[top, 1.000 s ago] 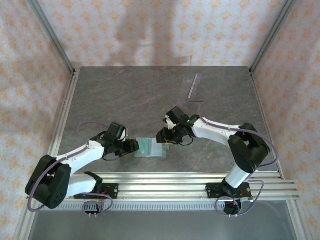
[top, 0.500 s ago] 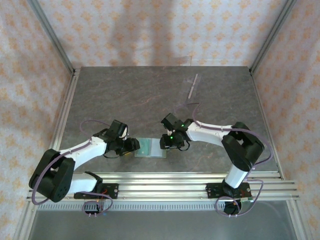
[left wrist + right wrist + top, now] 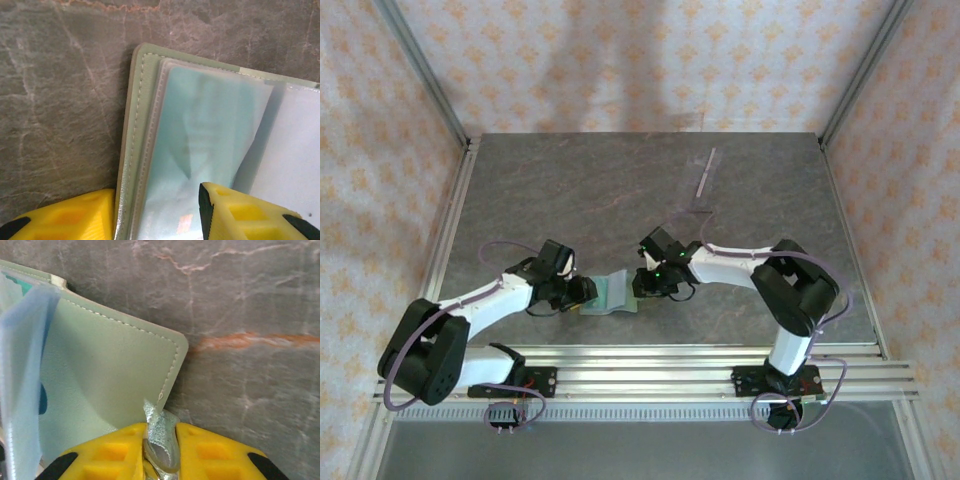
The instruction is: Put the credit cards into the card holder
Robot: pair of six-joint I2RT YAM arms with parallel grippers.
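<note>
pinching the card holder (image 3: 110, 380) edge, right jaws closed tight; left jaws apart, astride its other flap

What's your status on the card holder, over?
Status: right gripper jaws shut on card holder corner; left gripper jaws open, astride its other edge. Holder open, clear sleeves lifted. Far back, clear stand, out of the way.
</note>
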